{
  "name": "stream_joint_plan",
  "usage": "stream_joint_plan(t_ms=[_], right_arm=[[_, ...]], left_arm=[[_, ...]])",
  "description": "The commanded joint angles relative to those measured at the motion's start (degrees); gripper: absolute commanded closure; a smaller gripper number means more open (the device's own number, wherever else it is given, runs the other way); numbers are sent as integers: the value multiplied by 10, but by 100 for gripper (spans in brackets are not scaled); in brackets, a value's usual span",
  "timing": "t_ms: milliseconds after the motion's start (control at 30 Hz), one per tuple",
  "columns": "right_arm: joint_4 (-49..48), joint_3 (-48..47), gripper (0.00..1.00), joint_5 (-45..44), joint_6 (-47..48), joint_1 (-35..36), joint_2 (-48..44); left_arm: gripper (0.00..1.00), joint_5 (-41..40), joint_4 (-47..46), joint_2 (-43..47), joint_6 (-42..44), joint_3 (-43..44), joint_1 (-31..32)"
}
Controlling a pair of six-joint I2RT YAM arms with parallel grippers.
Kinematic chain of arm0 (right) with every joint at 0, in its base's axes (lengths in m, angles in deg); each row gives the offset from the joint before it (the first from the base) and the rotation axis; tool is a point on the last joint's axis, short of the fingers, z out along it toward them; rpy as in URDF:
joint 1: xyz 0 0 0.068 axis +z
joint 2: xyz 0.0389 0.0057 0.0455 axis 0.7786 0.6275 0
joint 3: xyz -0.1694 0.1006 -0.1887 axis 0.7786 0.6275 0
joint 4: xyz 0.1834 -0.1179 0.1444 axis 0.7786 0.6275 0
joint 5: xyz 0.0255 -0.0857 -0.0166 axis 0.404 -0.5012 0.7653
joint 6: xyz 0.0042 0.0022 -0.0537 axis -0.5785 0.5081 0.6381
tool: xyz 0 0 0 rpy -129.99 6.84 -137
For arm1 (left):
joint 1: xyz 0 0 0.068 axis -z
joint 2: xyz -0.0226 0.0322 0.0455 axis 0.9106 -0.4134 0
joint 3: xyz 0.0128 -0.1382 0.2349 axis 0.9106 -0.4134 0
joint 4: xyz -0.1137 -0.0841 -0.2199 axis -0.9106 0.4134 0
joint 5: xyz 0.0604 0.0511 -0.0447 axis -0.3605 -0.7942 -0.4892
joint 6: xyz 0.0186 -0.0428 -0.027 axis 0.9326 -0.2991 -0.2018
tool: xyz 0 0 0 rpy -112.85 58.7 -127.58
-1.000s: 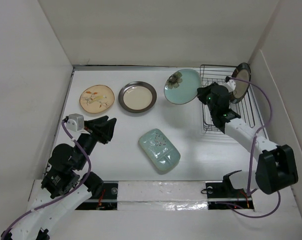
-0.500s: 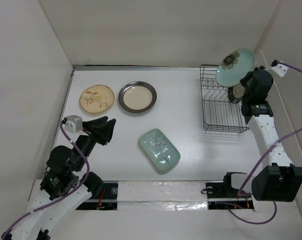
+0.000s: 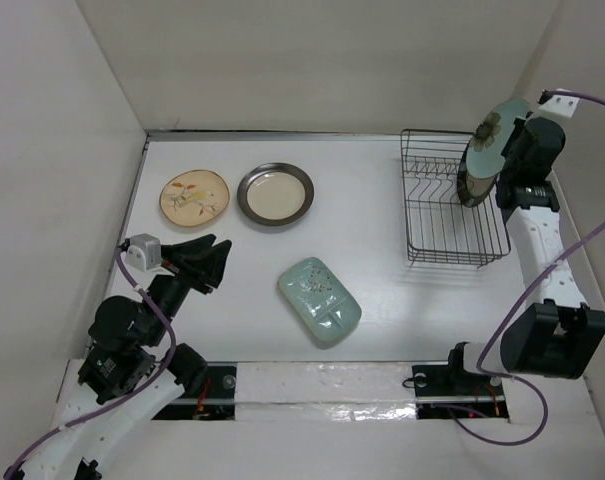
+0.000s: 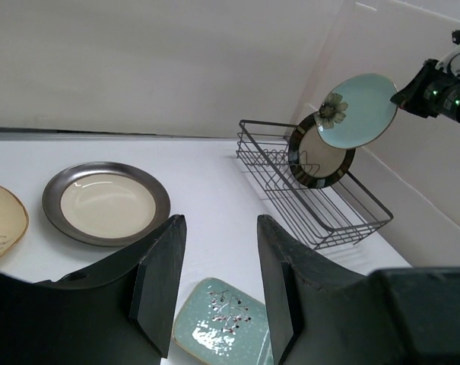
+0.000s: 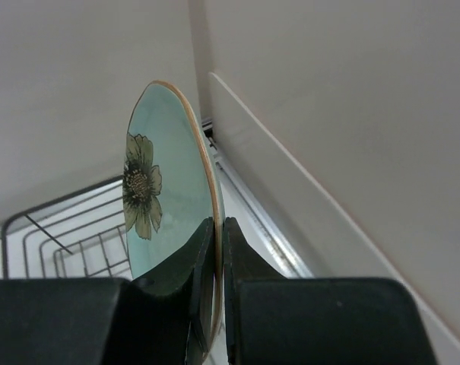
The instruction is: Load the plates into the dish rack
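R gripper (image 3: 513,150) is clamped narrow on the rim of the teal floral plate (image 3: 490,130), fingers pinching its edge in the wrist view. 1 s ago that plate was face-up just off the 9 o'clock side of the dish rack (image 3: 452,215), over the counter (image 3: 372,240). Half a sec ago it was above the rack's far edge. Now it hangs turned nearly on edge over the rack's 1 o'clock corner, flower facing 9 o'clock, above and partly in front of the dark-rimmed plate (image 3: 472,186). Can't tell if the 2 touch. The R arm has swung from over the rack out to its 3 o'clock side, next to the wall. The dark-rimmed plate stands on edge in the rack's far end, same slot as before. L gripper (image 3: 204,262) hovers part open w/ nothing in it at approx 8 o'clock, well above the counter, barely shifted. The 3 other plates haven't moved: tan leaf plate (image 3: 194,198) at 10 o'clock, grey-rimmed cream plate (image 3: 275,193) just beside it at 11, pale-green oblong plate (image 3: 319,300) near centre, all flat on the counter.
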Motion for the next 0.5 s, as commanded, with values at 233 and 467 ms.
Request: stream_joint_plan(t_ms=[233,467], right_arm=[[-88,-116,100,-27,268,78,71],[-101,-125,100,-56,344,115,133]], left_arm=[[61,12,-26,-1,2,1,3],[61,9,-26,-6,3,0,3]])
